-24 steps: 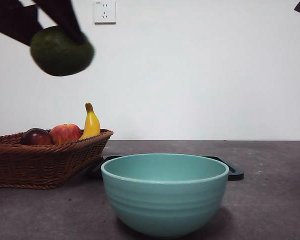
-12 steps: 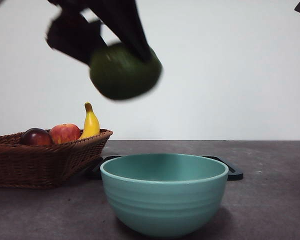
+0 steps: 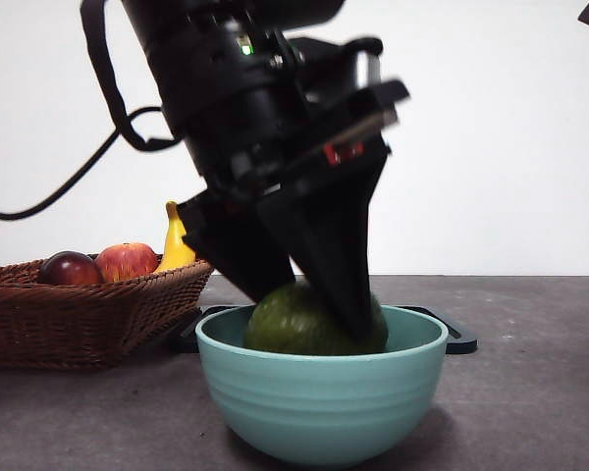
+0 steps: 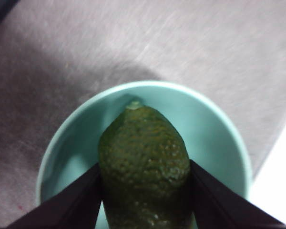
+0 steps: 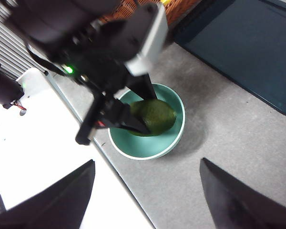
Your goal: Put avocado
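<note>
the left gripper (image 3: 309, 314) reaches down into the teal bowl (image 3: 322, 397) on the table (image 3: 530, 392), jaws pinching the avocado (image 4: 144, 167) — the fruit sits low inside the rim. the right gripper (image 5: 148, 195) hangs high above, jaws spread.

Pebbled, faintly glossy dark green skin on the avocado (image 4: 144, 162), pressed on both sides by matt black jaws of the left gripper (image 4: 144, 200). Smooth, satin teal glaze on the bowl (image 3: 322, 402) beneath them. Coarse brown woven wicker for the basket (image 3: 79, 319). Matt, finely grained grey counter (image 3: 530, 392).
</note>
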{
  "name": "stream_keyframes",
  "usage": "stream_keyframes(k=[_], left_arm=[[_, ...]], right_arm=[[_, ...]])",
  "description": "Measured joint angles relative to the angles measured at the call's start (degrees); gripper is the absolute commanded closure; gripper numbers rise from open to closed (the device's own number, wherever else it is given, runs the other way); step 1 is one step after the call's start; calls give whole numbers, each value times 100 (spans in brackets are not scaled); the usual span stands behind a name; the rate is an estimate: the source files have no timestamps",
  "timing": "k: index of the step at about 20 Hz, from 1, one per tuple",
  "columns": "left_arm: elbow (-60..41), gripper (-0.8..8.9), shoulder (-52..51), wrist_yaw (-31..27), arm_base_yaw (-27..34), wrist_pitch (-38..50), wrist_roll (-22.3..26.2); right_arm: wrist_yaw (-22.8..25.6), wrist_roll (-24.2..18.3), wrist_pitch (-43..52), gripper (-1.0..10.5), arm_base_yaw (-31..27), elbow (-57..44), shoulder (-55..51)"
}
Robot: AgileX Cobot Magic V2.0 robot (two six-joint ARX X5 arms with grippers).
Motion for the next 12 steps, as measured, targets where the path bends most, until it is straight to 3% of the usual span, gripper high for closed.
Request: stream_keyframes(k=[5, 8, 12], left_arm=[[0, 585, 192, -227, -61, 2, 101], [0, 474, 282, -229, -66, -4, 101], [0, 467, 284, -227, -138, 7, 101]], right_arm=[[0, 0, -2, 599, 0, 0, 0], [0, 0, -2, 599, 0, 0, 0], [0, 0, -2, 599, 0, 0, 0]])
